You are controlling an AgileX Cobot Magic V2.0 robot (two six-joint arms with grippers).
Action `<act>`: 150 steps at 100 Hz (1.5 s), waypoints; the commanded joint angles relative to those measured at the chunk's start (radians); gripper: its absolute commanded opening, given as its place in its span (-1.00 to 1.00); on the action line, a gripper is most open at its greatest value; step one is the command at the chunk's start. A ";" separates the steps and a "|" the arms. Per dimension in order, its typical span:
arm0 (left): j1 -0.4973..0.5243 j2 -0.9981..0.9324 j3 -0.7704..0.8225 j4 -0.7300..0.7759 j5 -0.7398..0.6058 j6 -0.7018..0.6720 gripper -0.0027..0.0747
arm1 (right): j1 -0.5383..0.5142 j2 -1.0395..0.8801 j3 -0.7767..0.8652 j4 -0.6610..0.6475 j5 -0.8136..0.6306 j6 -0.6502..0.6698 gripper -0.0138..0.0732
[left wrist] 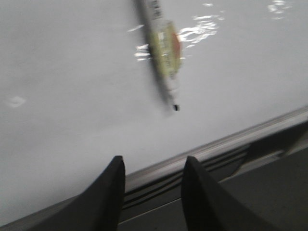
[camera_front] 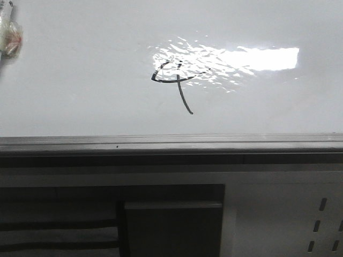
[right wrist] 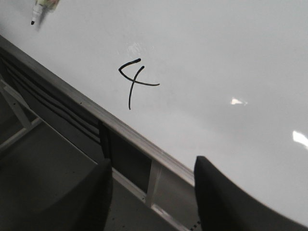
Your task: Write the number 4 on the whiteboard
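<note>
— Whiteboard [camera_front: 80, 80]: large, glossy, white-grey; fills the upper part of the front view; carries a rippled bright reflection [camera_front: 236, 59] right of centre.

— Bounded below by a grey edge rail [camera_front: 171, 143]; under that, dark framing and, at lower right, a white panel with slot holes [camera_front: 321, 219].

— Number 4 [camera_front: 174, 80]: thin black strokes near the middle of the board; sits at the left end of the reflection, partly overlapping it; small against the board.

— Made of an angular loop crossed by a long slanted downstroke; ends well above the rail; reads more cleanly in the right wrist view [right wrist: 136, 82], away from any glare there.

— Marker [left wrist: 163, 53]: blurred in the left wrist view; pale barrel with a yellowish and red label; dark tip pointing toward the rail; appears to lie on or just over the board, contact not certain.

— Seen again at the far left edge of the front view [camera_front: 10, 32]; well apart from the written figure; also at the corner of the right wrist view [right wrist: 43, 9].

— Left gripper [left wrist: 151, 192]: two dark fingers apart, nothing between them; hangs over the rail and the board's lower margin; marker well clear of the fingertips.

— Right gripper [right wrist: 151, 192]: fingers likewise spread wide, holding nothing; poised over the rail and the framing below it; written figure lying beyond the fingertips, untouched.

— Neither gripper visible from the front.
</note>
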 commanded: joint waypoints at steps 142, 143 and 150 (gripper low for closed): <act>0.311 -0.674 0.813 -0.245 -0.817 0.127 -0.98 | -0.006 0.004 0.031 -0.036 -0.081 0.040 -0.85; 0.311 -0.679 0.818 -0.245 -0.817 0.127 -0.98 | -0.006 0.004 0.031 -0.036 -0.081 0.040 -0.85; 0.311 -0.721 0.842 -0.245 -0.803 0.127 -0.98 | -0.006 0.004 0.031 -0.036 -0.081 0.040 -0.85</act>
